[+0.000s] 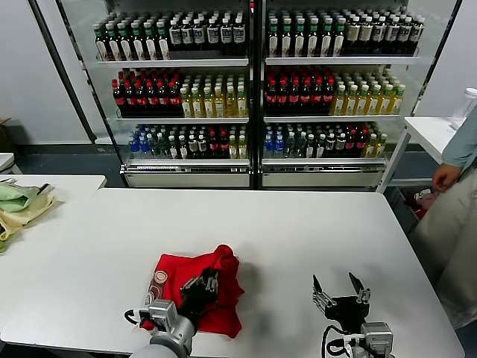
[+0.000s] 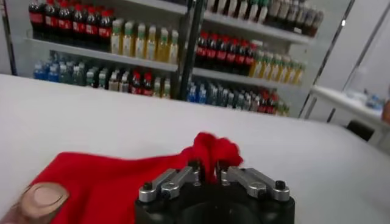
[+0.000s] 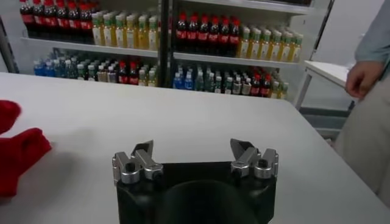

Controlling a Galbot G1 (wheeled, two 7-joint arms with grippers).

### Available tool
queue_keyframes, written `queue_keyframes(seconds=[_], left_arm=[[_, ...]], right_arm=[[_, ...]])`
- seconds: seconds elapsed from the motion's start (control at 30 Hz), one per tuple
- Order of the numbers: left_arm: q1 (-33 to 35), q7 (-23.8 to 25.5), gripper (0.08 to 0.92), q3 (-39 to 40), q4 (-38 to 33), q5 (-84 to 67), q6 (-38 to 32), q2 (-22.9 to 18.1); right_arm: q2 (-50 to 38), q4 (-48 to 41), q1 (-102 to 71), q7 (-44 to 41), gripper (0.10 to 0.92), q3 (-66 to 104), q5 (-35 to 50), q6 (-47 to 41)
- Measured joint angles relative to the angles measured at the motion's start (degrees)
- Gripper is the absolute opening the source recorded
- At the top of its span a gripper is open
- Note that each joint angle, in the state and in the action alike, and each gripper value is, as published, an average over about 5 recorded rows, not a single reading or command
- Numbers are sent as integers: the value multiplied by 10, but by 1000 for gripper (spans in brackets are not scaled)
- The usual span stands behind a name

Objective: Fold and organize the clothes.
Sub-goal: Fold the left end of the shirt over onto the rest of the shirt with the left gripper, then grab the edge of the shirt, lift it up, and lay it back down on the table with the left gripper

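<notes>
The red T-shirt (image 1: 179,273) lies bunched on the white table (image 1: 246,224) near its front edge, with part of its brown-and-white print (image 1: 159,279) showing at its left. My left gripper (image 1: 209,282) sits over the shirt's right part, slightly open at a raised fold of red cloth (image 2: 214,152). The print also shows in the left wrist view (image 2: 41,198). My right gripper (image 1: 339,288) is open and empty, low over the bare table to the right of the shirt. The shirt's edge shows at the left in the right wrist view (image 3: 18,155).
A pale green and yellow cloth pile (image 1: 19,205) lies on a side table at the left. Glass-door coolers full of bottles (image 1: 253,82) stand behind the table. A person (image 1: 455,216) stands at the table's right side.
</notes>
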Motion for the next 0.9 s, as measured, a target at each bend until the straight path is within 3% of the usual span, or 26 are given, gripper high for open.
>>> queue_keyframes(seconds=[0.27, 0.57, 0.9], left_arm=[[-7, 23, 533, 3, 4, 15, -48, -15], [52, 32, 782, -83, -7, 63, -65, 18], [91, 23, 823, -166, 24, 53, -25, 40]], right_arm=[[-2, -3, 6, -2, 823, -6, 2, -1], [-7, -9, 15, -3, 823, -9, 7, -1], [-7, -10, 12, -4, 823, -7, 7, 1]])
